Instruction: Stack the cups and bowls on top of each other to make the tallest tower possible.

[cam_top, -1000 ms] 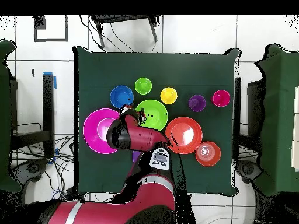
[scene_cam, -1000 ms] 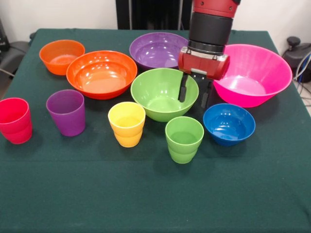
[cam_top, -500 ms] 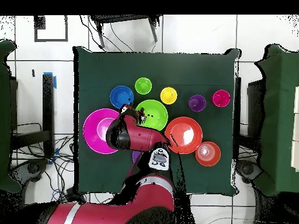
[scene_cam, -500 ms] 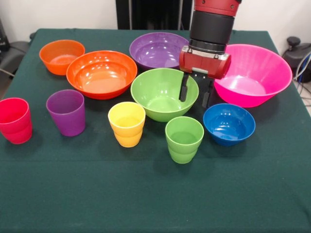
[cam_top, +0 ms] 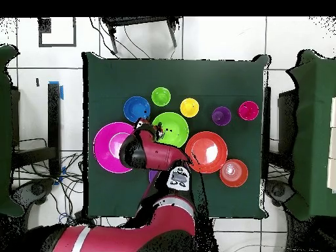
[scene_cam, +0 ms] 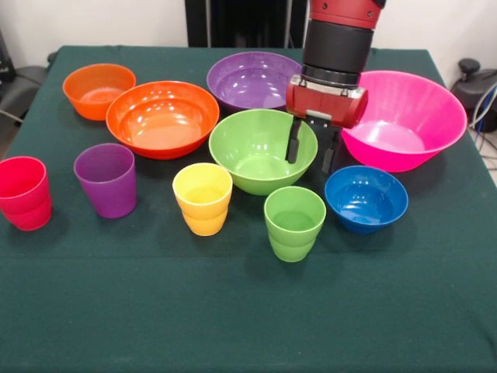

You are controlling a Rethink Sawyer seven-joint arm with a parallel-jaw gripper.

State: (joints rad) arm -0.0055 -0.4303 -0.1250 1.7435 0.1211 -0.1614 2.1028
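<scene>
All bowls and cups stand upright and apart on the green table; no tower stands. My gripper (scene_cam: 309, 151) is open and empty, its fingers astride the right rim of the lime green bowl (scene_cam: 256, 151), one inside and one outside. The pink bowl (scene_cam: 408, 116) is to its right, the small blue bowl (scene_cam: 366, 198) in front, the purple bowl (scene_cam: 248, 78) behind. The large orange bowl (scene_cam: 161, 116) and small orange bowl (scene_cam: 97, 87) stand at the left. The red cup (scene_cam: 23, 192), purple cup (scene_cam: 106, 179), yellow cup (scene_cam: 203, 198) and green cup (scene_cam: 294, 223) form a front row.
The table (scene_cam: 248, 311) is covered in dark green cloth. In the overhead view the arm (cam_top: 157, 157) hides most of the purple bowl. Dark furniture stands beside the table (cam_top: 315, 131).
The gripper has barely moved, hovering at the green bowl's rim. Nothing else has shifted.
</scene>
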